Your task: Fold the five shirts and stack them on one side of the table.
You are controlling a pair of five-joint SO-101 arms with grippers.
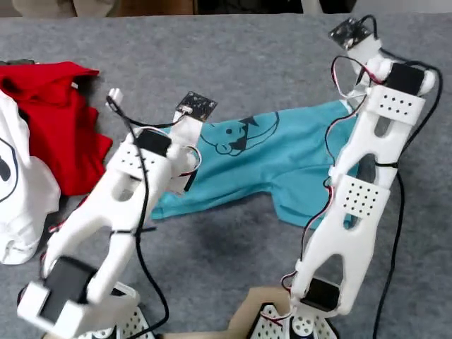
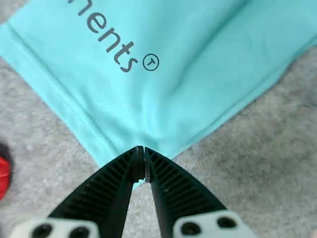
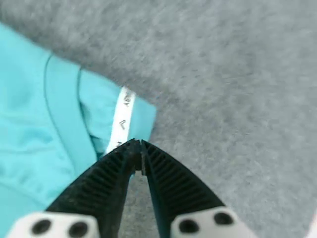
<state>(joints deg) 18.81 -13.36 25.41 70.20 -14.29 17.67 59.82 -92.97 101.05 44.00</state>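
Note:
A teal shirt (image 1: pixel 275 159) with a dark printed picture lies spread on the grey table (image 1: pixel 233 56), between the two arms. In the left wrist view the teal shirt (image 2: pixel 188 64) bunches into my left gripper (image 2: pixel 139 151), which is shut on the hem at its corner. The right wrist view has my right gripper (image 3: pixel 137 145) shut on the collar of the teal shirt (image 3: pixel 34 129), next to a white neck label (image 3: pixel 122 119). In the high view the left arm (image 1: pixel 123 191) leans over the shirt's left edge. The right arm (image 1: pixel 367 162) stands over its right end.
A red shirt (image 1: pixel 60 120) lies crumpled at the table's left side, with a white shirt (image 1: pixel 18 191) partly over it at the left edge. Bare grey cloth stretches along the back and in front between the arm bases.

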